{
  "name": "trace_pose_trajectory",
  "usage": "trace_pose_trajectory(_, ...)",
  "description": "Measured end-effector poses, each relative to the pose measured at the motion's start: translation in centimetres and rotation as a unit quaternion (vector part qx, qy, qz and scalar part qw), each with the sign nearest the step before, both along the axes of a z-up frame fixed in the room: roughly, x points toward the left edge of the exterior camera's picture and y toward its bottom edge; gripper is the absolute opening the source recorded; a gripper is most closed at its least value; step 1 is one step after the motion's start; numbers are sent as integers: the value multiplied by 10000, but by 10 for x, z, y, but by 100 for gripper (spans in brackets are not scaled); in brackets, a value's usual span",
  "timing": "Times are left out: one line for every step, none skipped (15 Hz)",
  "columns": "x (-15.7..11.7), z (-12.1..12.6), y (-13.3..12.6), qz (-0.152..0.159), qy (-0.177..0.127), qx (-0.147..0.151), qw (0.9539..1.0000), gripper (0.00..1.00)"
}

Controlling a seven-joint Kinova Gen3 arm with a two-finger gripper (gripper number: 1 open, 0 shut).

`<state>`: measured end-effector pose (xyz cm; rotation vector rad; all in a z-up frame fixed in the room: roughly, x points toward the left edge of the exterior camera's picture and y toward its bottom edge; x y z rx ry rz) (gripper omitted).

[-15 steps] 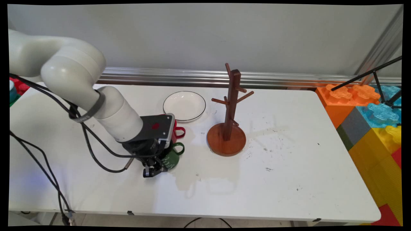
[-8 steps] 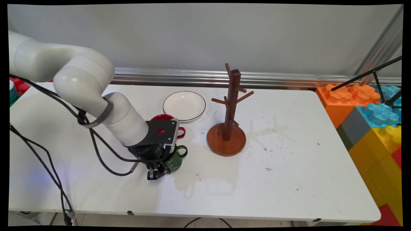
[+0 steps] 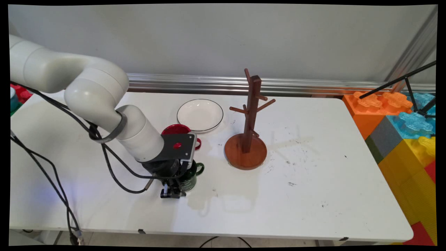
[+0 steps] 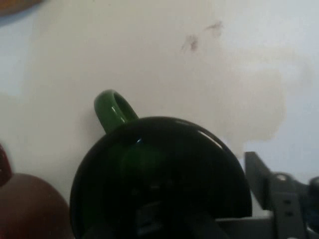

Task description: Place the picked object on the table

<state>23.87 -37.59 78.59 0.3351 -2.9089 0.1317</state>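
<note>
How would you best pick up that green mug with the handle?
Probably by the rim, from above: the green ceramic mug stands upright, mouth open, so one finger can go inside and one outside the wall opposite its loop handle. The black end effector hangs there.

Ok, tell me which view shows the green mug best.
The hand view: the green mug fills the frame from above, with its dark inside, rim and handle plain. In the main view the green mug is mostly hidden behind the arm; only its right side and handle show, beside the tool.

White table (image 3: 313,195) with mugs (image 3: 190,176), plate (image 3: 200,115), rack (image 3: 246,151)
</note>
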Motion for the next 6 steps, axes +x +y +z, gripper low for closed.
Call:
trace_pose_trajectory(-1,0,0,5,16,-11,10000,100)
trace_pose_trajectory(-2,1,-1,21,44,-17,10000,100)
trace_pose_trajectory(-4,3,-2,34,81,-28,10000,100)
trace_pose_trajectory(-5,5,-2,44,114,-34,9999,100)
trace_pose_trajectory(-7,10,-3,57,188,-60,9998,100)
trace_pose_trajectory(-8,16,-3,63,263,-80,9996,100)
